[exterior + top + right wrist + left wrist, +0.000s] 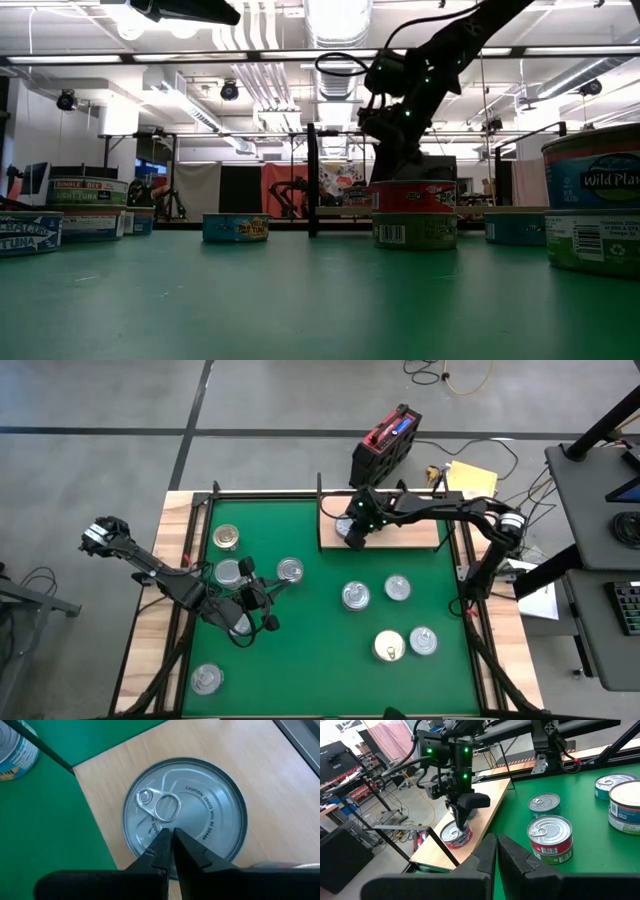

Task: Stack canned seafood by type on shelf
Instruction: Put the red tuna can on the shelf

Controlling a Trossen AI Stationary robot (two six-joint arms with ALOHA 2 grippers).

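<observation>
My right gripper hangs shut over the left end of the pale wooden shelf. In the right wrist view its closed fingertips sit just over the silvery lid of a can standing on the shelf; they do not grasp it. The left wrist view shows that can with a red side, under the right gripper. My left gripper is shut and empty above the mat's left half. Several cans lie on the green mat, such as and a gold-lidded one.
More cans stand at the mat's left, and front left. A dark upright post rises at the shelf's left end. A red and black case lies on the floor beyond the table.
</observation>
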